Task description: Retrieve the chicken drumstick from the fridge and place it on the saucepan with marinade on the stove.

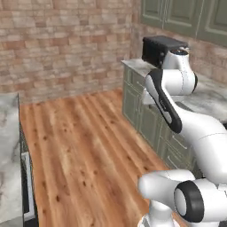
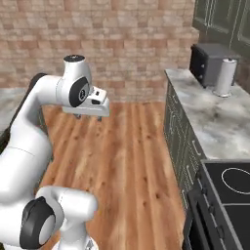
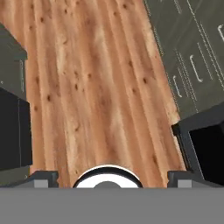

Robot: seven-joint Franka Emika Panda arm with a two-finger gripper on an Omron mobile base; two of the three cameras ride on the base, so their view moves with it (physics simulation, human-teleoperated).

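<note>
Gripper (image 3: 112,177) seen from the hand view: two dark finger tips (image 3: 43,178) spread far apart at the bottom edge, jaws wide, nothing between them, nothing held; below it bare wooden floor (image 3: 100,87), planks running away from the camera; the hand hangs over open floor, touching nothing.

Right base view: gripper (image 2: 88,116) at the end of the bent white arm (image 2: 34,127), pointing down above the floor, well apart from the cabinets.

Near right corner of that view: the stove (image 2: 229,183), black glass top with a white ring burner showing, grey front edge below with dark knobs; nothing visible on the part of the cooktop in frame. Beyond it a run of grey-green cabinets (image 2: 178,132) under a pale marble counter (image 2: 210,117); farther along the counter a white cylinder, upright (image 2: 225,77), just beside a black box-shaped appliance (image 2: 209,62).

Left base view: same appliance (image 1: 160,48) at the far end of the counter, partly behind the arm; another marble counter edge (image 1: 9,155) at near left.

Far end: red-brown brick wall (image 2: 112,44) across the room; green upper cabinets (image 1: 186,15) at top right.

Chicken drumstick, saucepan and fridge: cannot place any of them from these views.
</note>
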